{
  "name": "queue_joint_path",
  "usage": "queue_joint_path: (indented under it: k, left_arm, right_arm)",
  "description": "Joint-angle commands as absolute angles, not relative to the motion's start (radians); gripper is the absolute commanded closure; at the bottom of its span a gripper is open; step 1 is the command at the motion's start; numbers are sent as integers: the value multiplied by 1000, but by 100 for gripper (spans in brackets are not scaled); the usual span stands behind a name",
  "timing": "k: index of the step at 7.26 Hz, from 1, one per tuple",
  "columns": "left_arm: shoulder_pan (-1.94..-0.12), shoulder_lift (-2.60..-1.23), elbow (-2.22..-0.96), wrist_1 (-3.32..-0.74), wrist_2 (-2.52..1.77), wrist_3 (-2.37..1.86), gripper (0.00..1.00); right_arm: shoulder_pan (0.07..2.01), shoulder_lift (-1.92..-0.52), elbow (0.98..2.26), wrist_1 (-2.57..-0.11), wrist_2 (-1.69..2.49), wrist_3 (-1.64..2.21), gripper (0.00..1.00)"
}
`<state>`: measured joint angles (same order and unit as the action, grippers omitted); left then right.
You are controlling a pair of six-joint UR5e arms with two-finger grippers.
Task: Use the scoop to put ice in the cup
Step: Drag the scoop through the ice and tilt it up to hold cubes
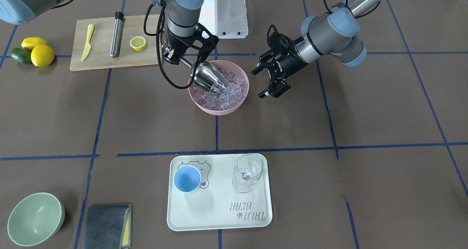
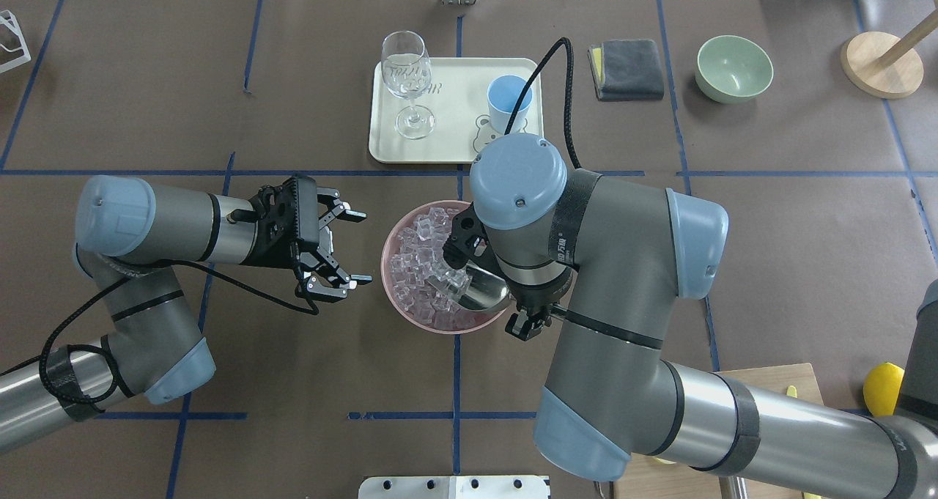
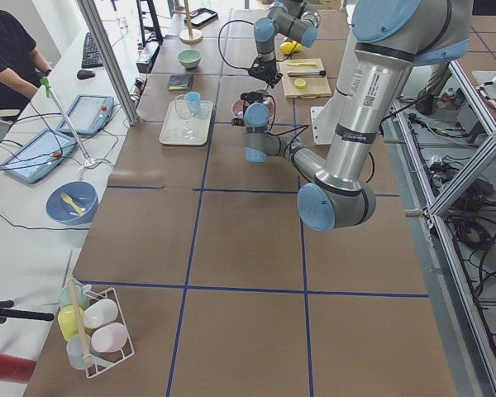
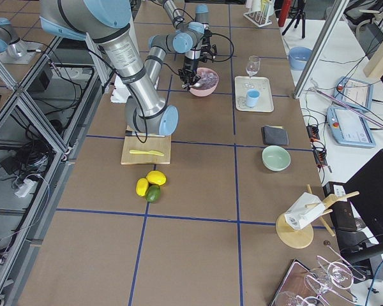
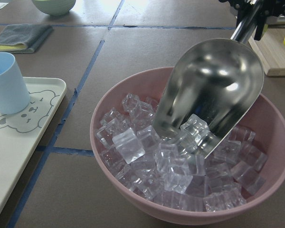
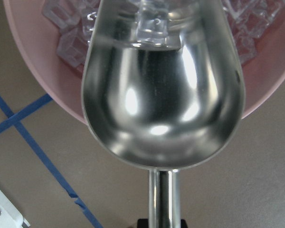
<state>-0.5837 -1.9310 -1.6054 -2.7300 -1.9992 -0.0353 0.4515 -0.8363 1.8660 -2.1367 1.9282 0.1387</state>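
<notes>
Scoop, clamped in right fingers, noses into ice; I'd drive it deeper, then tip level. Left fingers gape, idle.

the cup stands on a pale tray beside a wine glass (both upright), near the pink bowl.

one scoop, one cup, one wine glass, one tray — two bowls, a pink bowl and a green bowl; ice cubes too many to count.
</notes>
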Motion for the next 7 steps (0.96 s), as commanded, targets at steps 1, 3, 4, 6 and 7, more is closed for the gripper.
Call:
queue_joint_path:
  k: [1,3,4,6,7]
  left_arm:
    - [-584,-1931,-1609,-2729,-1999,-35,0]
    - [-584,-1930,-1615,-2726,-2000,-35,0]
    - [-586,-1930,-1617,-2724,-2000,-35,0]
    - [-591,-1927,-1624,-2721,-2000,-35,0]
    - [-591,-1928,-1624,-2721,-2002,-35,0]
  right_arm:
    - [454,-891,1880,-2009,1931,185,100]
    - [454,-945,1924,-1956,1934,204,100]
    - [443,-946,1918,-1933,1934,240,100]
    - [427,-983,1907,-1829,1931,285,100]
    - [428,-982,1905,-1818,1934,291,100]
